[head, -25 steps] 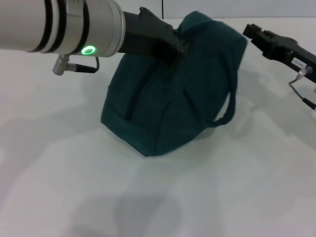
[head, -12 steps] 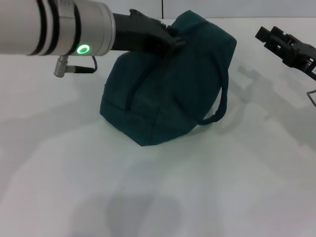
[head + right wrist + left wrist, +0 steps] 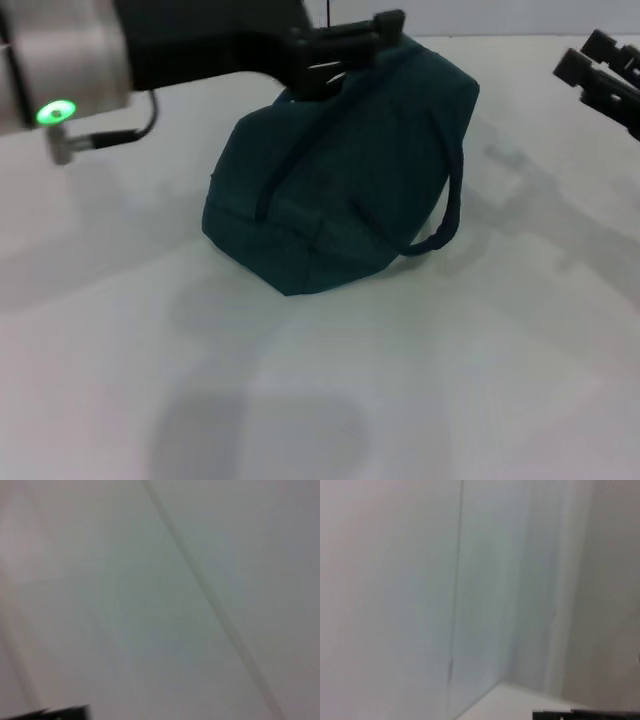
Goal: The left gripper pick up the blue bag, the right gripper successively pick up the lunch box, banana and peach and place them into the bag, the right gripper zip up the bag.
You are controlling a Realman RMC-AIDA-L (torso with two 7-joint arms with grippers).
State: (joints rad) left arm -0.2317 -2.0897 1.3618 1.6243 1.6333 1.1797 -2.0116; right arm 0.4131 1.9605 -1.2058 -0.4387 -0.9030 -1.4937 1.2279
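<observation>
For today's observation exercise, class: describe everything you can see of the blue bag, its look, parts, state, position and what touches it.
The blue bag is a dark teal, soft fabric bag, bulging and slumped, leaning on the white table. One loop handle hangs down its right side; seams and a darker strip run across its front. Its top looks closed, and no contents show. The left claw is at its top edge, opening and already free of the fabric. The right claw is well clear, at the right edge.

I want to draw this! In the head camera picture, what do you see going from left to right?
Green light ring on the left arm → left pincer at the top of the blue bag → bag's loop handle → right pincer.
</observation>
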